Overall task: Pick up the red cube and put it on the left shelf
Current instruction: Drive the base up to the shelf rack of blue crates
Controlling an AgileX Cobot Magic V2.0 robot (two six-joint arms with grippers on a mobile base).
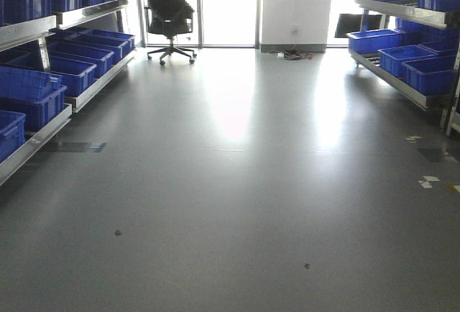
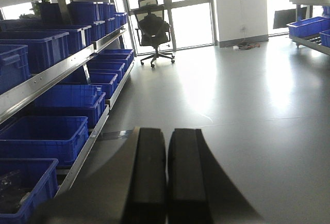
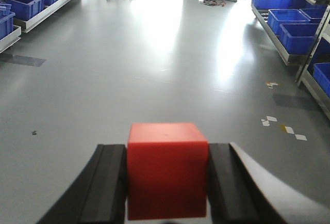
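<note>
The red cube (image 3: 167, 170) fills the lower middle of the right wrist view, clamped between the two black pads of my right gripper (image 3: 167, 182), which is shut on it above the grey floor. My left gripper (image 2: 166, 175) is shut with its black pads pressed together and nothing between them. The left shelf (image 1: 43, 134) runs along the left wall as steel tiers carrying blue crates; in the left wrist view the left shelf (image 2: 46, 79) stands close on my left. Neither gripper shows in the front view.
Blue crates (image 1: 32, 93) line the left rack. A second rack with blue crates (image 1: 406, 60) runs along the right wall. A black office chair (image 1: 170, 14) stands at the far end by the windows. Cables (image 1: 295, 54) lie near the white pillar. Grey floor (image 1: 230, 182) stretches between the racks.
</note>
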